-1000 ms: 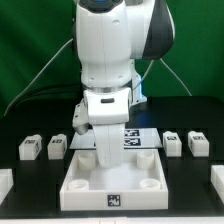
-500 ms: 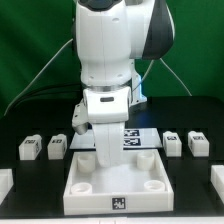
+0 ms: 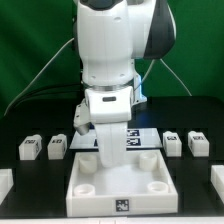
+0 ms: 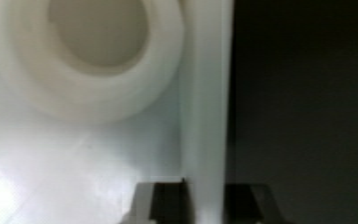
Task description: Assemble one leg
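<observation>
The leg [image 3: 57,146] lies at middle left, unmoved. Below it, the tray [image 3: 115,176] has slid slightly toward the lower right since earlier. The gripper [image 3: 108,158] reaches down to the middle of the tray's far wall; it is clenched almost shut.

The arm [image 3: 108,60] fills the middle, reaching down to the tray-like piece [image 3: 90,200] at the middle of its far wall and screening part of the marker board [image 3: 147,137]. Bare desk [image 3: 40,185] lies open on both sides of the tray. Leg [image 3: 29,149] and leg [image 3: 58,146] stand near each other on the exterior view's left side, with leg [image 3: 172,142] and leg [image 3: 197,144] on the right and only narrow gaps within each pair. In the wrist view the tray's wall [image 4: 202,100] stands very close.
</observation>
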Tool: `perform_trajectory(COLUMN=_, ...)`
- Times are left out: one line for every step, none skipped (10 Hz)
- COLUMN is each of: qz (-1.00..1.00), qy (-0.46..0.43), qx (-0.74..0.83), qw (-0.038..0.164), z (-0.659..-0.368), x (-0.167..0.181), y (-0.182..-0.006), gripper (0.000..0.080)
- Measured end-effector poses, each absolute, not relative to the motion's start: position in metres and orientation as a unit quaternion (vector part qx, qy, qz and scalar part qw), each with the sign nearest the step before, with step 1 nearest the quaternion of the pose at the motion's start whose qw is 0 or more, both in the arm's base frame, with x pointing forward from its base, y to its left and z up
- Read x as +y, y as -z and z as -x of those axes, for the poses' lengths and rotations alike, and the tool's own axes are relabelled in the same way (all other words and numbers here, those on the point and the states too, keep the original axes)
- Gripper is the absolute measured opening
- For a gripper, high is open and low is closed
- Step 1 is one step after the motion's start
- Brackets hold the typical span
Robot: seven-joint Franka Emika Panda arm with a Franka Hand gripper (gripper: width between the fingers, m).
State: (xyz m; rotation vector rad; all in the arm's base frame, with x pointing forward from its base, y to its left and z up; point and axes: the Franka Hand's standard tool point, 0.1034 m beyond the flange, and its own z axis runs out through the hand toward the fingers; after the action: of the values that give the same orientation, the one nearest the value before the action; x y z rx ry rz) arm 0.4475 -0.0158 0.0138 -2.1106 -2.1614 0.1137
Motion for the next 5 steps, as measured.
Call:
perform_trajectory(qz=0.686, qy=-0.034, qx=-0.724, qw=0.058, z=-0.454, x=-0.001, y=-0.014, gripper=0.0072)
perform_trajectory(qz=0.688, qy=-0.030, qx=-0.722, qw=0.059, z=-0.458, x=0.013, y=-0.014, gripper=0.0072)
perform_trajectory(qz=0.690, qy=-0.025, qx=-0.721, qw=0.060, z=-0.464, x=0.028, y=-0.015, gripper=0.0072)
perform_trajectory(qz=0.699, qy=-0.021, qx=-0.712, qw=0.060, z=-0.470, x=0.041, y=-0.015, gripper=0.0072)
perform_trajectory(qz=0.709, qy=-0.016, qx=-0.703, qw=0.060, z=-0.477, x=0.058, y=-0.015, gripper=0.0071)
